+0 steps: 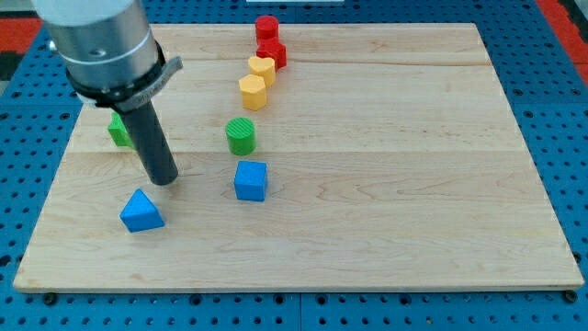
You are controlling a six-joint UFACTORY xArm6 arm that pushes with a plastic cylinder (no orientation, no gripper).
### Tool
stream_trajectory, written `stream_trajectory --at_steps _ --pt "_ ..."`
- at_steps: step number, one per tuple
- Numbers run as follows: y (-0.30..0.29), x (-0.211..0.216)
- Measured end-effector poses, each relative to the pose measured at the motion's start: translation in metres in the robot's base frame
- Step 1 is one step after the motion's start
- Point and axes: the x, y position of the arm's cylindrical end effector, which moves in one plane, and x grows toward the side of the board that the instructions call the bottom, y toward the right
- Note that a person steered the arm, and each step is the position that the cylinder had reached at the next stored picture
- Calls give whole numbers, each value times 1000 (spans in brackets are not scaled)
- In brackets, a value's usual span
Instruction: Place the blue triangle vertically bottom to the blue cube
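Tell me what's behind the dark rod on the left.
A green block sits behind the rod; only its left part shows, so its shape is unclear. My tip is just behind the blue triangle.

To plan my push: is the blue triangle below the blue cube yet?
No. The blue triangle lies toward the view's left of the blue cube.

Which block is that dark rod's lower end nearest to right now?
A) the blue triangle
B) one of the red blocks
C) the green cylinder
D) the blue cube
A: my tip sits just above and slightly right of the blue triangle in the view, with a small gap between them, while the blue cube lies farther off to the view's right.
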Motion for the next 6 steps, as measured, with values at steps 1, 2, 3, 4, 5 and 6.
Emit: stream_trajectory --at_steps 1,2,3,4,5,6 --pt "-29 17" --pt "-29 48" --pt "-4 65" --pt "32 65" --pt "48 65" --pt "49 75"
